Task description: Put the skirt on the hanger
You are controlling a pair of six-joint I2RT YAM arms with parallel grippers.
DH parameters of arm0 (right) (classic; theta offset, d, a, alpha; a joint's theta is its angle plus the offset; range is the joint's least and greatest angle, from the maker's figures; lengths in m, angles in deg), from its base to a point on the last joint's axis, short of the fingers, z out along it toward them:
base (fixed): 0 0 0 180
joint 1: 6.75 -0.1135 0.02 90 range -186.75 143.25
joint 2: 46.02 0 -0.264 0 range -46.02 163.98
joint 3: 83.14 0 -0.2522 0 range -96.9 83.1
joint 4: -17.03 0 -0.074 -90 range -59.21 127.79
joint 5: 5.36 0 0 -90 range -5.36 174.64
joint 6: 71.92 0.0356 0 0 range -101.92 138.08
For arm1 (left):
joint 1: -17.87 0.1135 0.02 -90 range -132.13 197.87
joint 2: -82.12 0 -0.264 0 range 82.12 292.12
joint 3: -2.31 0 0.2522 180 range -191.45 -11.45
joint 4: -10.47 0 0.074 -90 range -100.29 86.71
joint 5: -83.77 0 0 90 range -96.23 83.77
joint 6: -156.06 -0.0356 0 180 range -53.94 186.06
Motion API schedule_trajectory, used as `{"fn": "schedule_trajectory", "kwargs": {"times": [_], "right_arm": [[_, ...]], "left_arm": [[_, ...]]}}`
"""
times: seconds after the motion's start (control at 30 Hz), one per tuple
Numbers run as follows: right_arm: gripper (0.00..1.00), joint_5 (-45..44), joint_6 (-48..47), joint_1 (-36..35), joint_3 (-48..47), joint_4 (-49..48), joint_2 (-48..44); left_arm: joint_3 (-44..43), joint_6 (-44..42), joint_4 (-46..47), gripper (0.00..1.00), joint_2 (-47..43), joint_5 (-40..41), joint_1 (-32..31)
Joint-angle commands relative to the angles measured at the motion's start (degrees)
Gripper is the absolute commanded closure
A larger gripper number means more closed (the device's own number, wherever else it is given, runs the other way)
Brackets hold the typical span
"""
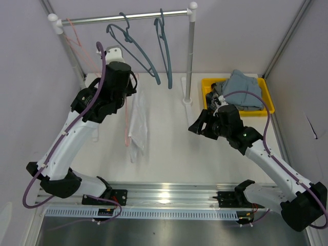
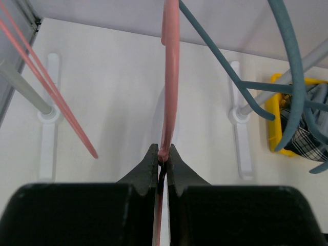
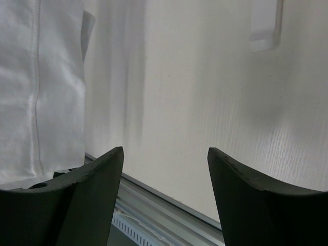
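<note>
My left gripper is raised above the table and shut on a pink hanger, its jaws pinching the thin bar. The white skirt hangs from that hanger below the gripper, its hem near the table. It also shows at the left of the right wrist view. My right gripper is open and empty, right of the skirt and apart from it.
A metal clothes rail at the back carries two blue hangers and another pink hanger. A yellow bin with folded clothes sits at the back right. The rail's right post stands between the bin and the skirt.
</note>
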Motion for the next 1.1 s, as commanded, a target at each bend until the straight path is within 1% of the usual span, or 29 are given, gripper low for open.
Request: {"fn": "schedule_trajectory", "kwargs": {"times": [0.0, 0.13, 0.33, 0.53, 0.87, 0.97, 1.07], "right_arm": [[0.27, 1.7, -1.5, 0.3, -1.9, -0.8, 0.1], [0.28, 2.1, -1.7, 0.4, -1.4, -1.1, -0.1], [0.28, 2.6, -1.6, 0.4, 0.2, -1.9, 0.0], [0.28, 3.1, -1.9, 0.6, 1.1, -2.3, 0.1], [0.28, 3.9, -1.8, 0.7, 2.3, -3.3, 0.7], [0.28, 4.1, -1.9, 0.6, 2.3, -3.8, 1.4], [0.28, 4.1, -2.0, 0.6, 2.2, -3.9, 1.7]], "left_arm": [[-0.8, -0.1, 0.1, 1.00, -1.7, 3.7, 1.3], [0.7, -0.5, -0.8, 1.00, -3.0, 5.3, 2.6], [1.7, -0.4, -3.4, 1.00, -5.1, 9.3, 2.7], [4.9, 0.3, -4.5, 1.00, -8.4, 10.7, 2.9], [5.5, 1.1, -7.2, 1.00, -11.0, 11.0, 2.9], [6.6, -0.1, -5.4, 1.00, -12.5, 9.6, 2.9], [6.3, -0.9, -4.1, 1.00, -12.1, 8.7, 3.0]]}}
